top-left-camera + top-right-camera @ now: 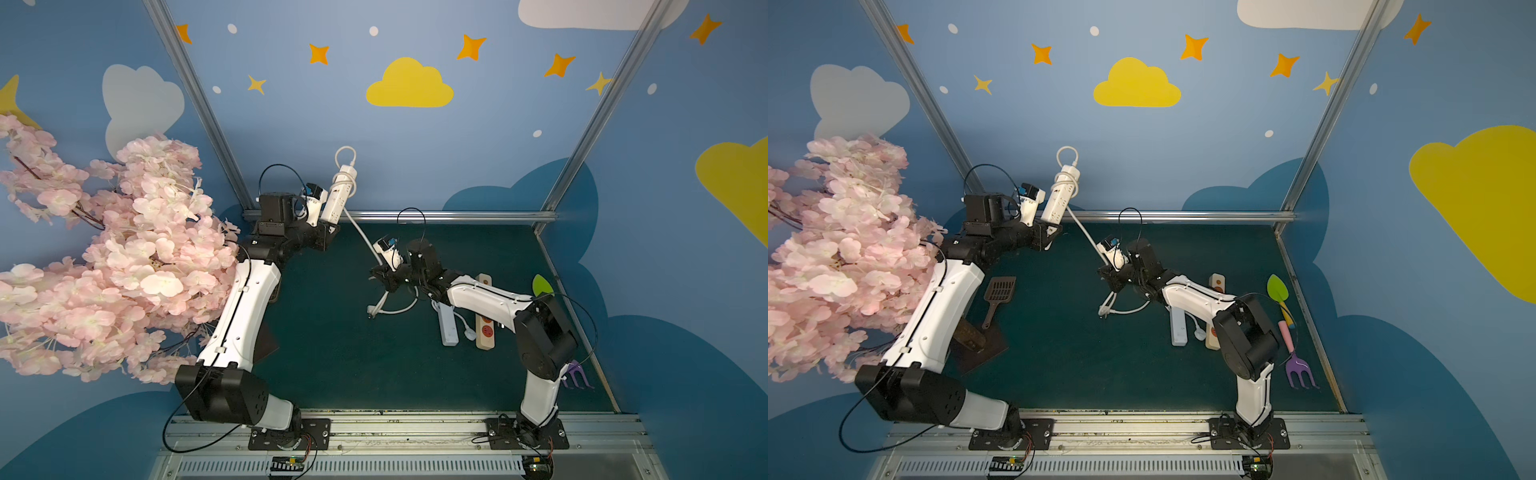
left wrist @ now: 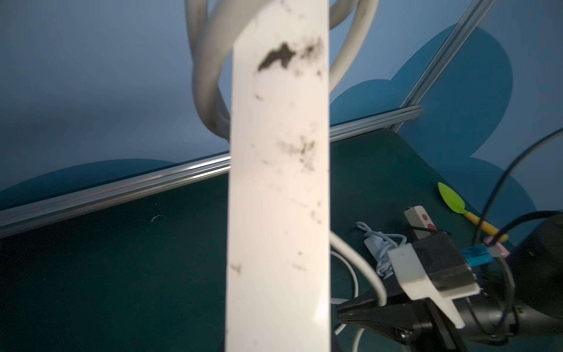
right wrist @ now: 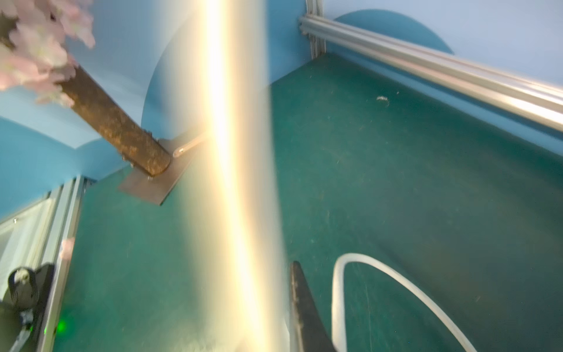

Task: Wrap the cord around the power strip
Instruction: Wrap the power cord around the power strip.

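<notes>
Left tool (image 1: 329, 224) is clamped on the power strip (image 1: 340, 195) at its lower end, the strip being held on end above the surface (image 1: 332, 353). Its cord (image 1: 361, 237) is stretched down into the right tool (image 1: 383, 277), whose grip cannot be judged.

power strip (image 2: 274, 189): white, dark smudges | cord (image 1: 362, 235): white | table (image 1: 332, 357): dark green | blossoms (image 1: 124, 249): pink

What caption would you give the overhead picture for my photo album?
Left gripper holds a white power strip aloft, cord looped round its free end and stretching down to the right gripper.
</notes>
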You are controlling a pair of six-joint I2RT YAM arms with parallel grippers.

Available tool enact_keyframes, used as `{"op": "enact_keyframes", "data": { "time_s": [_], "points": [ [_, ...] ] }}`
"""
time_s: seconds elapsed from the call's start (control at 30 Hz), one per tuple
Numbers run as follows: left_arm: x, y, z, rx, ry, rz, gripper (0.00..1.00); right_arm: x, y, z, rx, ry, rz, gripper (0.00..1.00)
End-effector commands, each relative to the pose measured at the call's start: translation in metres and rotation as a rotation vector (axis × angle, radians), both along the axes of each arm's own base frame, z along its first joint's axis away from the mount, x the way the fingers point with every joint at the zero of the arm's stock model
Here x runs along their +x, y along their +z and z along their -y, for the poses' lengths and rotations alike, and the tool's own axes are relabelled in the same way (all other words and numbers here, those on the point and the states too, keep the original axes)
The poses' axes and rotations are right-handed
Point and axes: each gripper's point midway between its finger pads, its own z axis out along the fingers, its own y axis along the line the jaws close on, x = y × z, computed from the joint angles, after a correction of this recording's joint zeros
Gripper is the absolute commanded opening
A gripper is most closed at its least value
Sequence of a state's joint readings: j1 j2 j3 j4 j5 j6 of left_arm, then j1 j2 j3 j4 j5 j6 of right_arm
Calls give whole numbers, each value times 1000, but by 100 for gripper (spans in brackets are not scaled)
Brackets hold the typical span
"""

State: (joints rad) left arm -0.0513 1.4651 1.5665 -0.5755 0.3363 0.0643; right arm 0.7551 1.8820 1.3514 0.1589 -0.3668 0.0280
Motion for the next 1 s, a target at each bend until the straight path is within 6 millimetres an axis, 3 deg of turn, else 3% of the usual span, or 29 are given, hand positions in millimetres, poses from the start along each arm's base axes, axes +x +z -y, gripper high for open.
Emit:
{"op": "enact_keyframes", "data": {
  "time_s": [0.0,0.07,0.13,0.23,0.37,0.5,0.63,0.8,0.97],
  "points": [
    [4,48,0,-14,-2,174,3,2,-25,12,-78,-42,-18,46],
    [-2,69,14,-30,-50,209,3,15,-26,19,-91,-106,-26,57],
    [-9,88,27,-24,-90,242,3,24,-21,23,-79,-145,-50,61],
    [-19,104,42,-27,-141,254,3,20,-13,20,-44,-138,-90,63],
    [-30,109,62,-13,-205,241,3,6,-1,13,34,-123,-77,68],
    [-41,116,81,9,-252,239,3,7,29,3,193,-136,-5,74],
    [-52,127,90,17,-274,243,3,37,54,-1,297,-250,85,79],
    [-68,138,100,1,-305,253,3,71,54,-14,358,-328,118,84],
    [-78,140,109,-15,-333,251,3,94,75,-29,443,-349,175,83]
  ]
}}
